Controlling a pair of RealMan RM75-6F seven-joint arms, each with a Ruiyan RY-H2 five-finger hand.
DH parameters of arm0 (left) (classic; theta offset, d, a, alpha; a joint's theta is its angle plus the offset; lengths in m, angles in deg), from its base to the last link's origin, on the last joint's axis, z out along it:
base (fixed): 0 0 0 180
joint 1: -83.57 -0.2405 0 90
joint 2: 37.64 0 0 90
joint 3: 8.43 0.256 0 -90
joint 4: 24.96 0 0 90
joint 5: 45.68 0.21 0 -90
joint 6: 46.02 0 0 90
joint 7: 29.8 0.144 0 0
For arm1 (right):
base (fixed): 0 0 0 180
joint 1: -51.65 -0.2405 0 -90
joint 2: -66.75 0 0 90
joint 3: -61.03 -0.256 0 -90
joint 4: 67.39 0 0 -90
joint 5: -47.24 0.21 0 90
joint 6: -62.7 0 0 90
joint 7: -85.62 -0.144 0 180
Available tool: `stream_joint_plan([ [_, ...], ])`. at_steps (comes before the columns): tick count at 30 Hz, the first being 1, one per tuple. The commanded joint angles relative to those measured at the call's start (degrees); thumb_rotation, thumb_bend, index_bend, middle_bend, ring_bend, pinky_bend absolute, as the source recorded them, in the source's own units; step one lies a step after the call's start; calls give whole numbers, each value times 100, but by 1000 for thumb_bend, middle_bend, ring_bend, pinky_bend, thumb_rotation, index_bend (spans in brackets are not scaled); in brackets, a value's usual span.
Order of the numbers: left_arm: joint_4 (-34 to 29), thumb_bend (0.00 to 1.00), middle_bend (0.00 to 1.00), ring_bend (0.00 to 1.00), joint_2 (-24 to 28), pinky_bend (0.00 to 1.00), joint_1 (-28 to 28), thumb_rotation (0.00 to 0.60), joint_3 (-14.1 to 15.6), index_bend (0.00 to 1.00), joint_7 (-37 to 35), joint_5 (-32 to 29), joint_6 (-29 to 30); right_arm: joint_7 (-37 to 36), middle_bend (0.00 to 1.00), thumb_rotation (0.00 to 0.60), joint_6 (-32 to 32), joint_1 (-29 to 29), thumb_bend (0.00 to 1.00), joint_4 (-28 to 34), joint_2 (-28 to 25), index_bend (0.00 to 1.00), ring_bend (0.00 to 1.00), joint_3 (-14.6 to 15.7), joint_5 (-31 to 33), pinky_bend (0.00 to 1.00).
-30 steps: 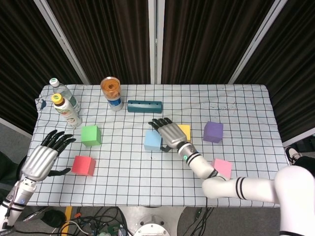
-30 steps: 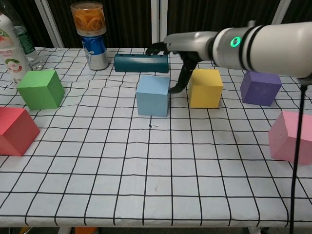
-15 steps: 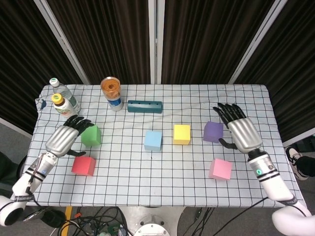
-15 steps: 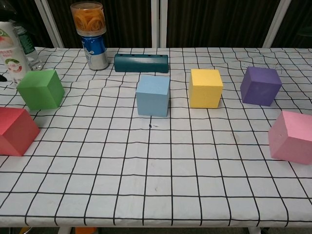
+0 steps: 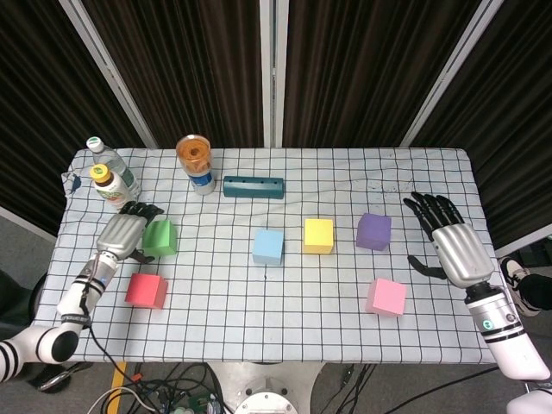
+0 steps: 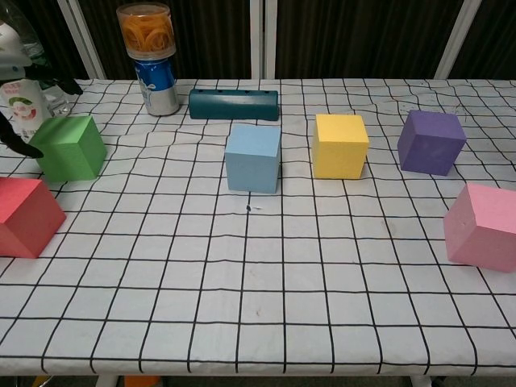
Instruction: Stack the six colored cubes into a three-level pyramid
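Note:
Six cubes lie apart on the checked cloth, none stacked: green, red, light blue, yellow, purple and pink. My left hand is at the green cube's left side, its fingers spread over the cube's far-left top. Its thumb sits at the cube's near-left face. The cube rests on the table. My right hand hovers open near the right edge, right of the purple cube and holding nothing.
Two bottles stand at the back left, just behind my left hand. An orange-lidded can and a teal block stand at the back centre. The red cube lies just in front of the green one.
My right hand has drawn back from between the blue and yellow cubes to the table's right side. My left hand has moved forward to the green cube.

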Motion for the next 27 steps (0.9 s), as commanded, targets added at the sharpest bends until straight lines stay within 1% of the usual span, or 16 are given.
stream_joint_plan([
  [1,192,45,125,115,-223,120,138,600,47,145,298,-305,-27,-52,33,600,22,62,176,-37,-2,0,0,-47,-71,0],
  [5,349,62,168,174,-428,186,269,600,82,166,561,-561,-11,-151,33,600,100,125,176,-41,-13,0,0,-97,-97,0],
  [10,628,116,210,222,-649,204,394,600,163,187,925,-824,54,-235,33,600,212,185,176,-98,-36,0,0,-148,-108,0],
  [13,731,182,299,310,-722,247,436,600,190,249,1033,-888,86,-263,33,600,218,227,176,-118,-34,0,0,-180,-135,0],
  [15,779,208,358,362,-760,282,461,600,195,290,1030,-868,84,-306,33,600,216,262,176,-136,-25,0,0,-204,-153,0],
  [17,828,219,401,394,-777,312,498,600,193,321,1026,-804,81,-334,33,600,235,289,176,-155,-33,0,0,-222,-164,0],
  [20,703,219,419,398,-707,344,568,600,141,332,924,-691,3,-320,34,600,225,340,176,-155,-54,0,0,-250,-178,0],
  [23,434,217,424,398,-588,346,655,600,41,333,698,-491,-115,-310,34,600,185,399,176,-132,-78,0,0,-285,-191,0],
  [27,225,210,423,397,-573,346,825,600,-36,333,645,-248,-172,-324,34,600,161,464,176,-129,-96,0,0,-319,-205,0],
])
